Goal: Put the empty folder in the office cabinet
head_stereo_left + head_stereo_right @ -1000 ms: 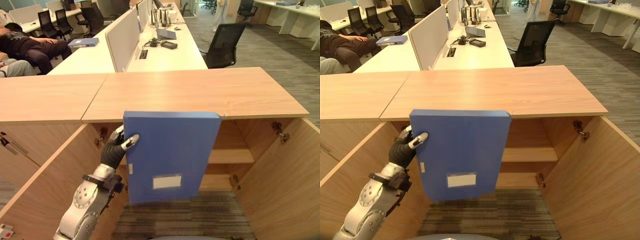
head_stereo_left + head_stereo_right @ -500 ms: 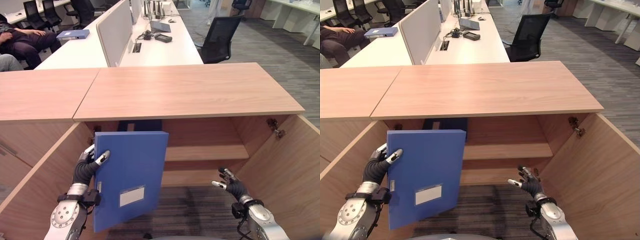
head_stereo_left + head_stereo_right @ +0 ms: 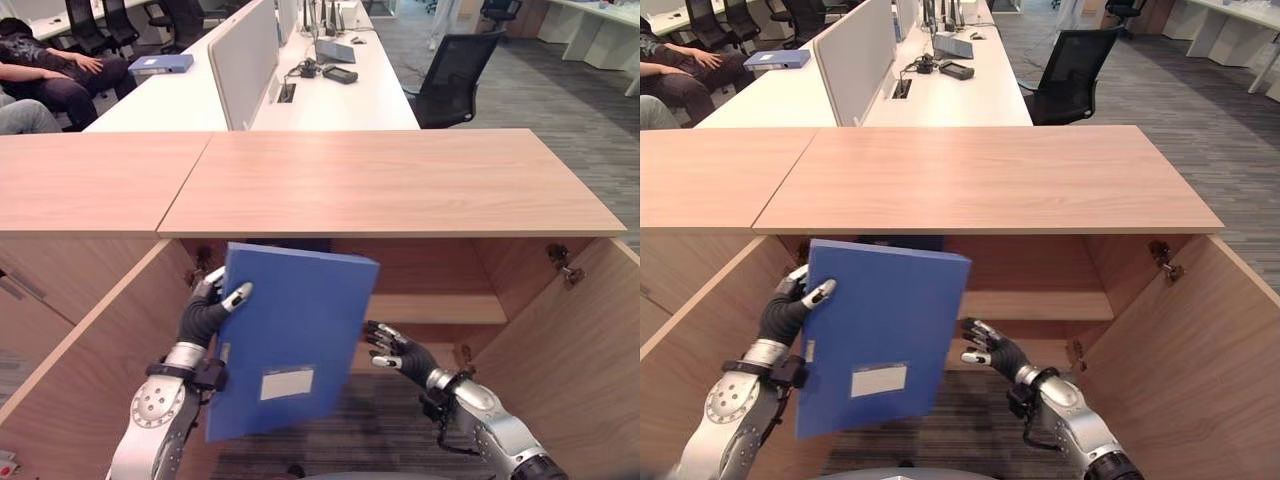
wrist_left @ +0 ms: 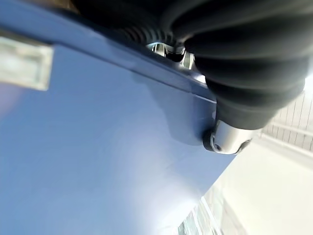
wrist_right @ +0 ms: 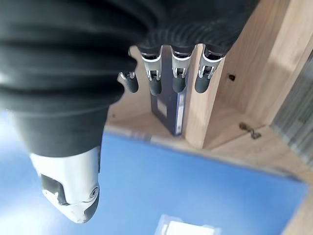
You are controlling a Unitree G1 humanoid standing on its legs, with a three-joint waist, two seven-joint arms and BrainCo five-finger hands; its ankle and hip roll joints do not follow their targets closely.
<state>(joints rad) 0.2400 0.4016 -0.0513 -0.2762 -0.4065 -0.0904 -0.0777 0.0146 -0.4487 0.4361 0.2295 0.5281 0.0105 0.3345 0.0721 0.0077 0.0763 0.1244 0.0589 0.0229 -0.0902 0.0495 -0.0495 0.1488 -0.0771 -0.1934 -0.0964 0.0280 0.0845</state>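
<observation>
Smooth blue plastic folder; matt pale wood-grain cabinet

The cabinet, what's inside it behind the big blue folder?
Behind the blue folder in the left hand, another dark blue folder stands inside the cabinet, on a wooden shelf, and a bare part of the shelf shows. The rest behind is covered.

The folder blocks the cabinet's left half; a dark binder stands behind; the right half lies open.
</observation>
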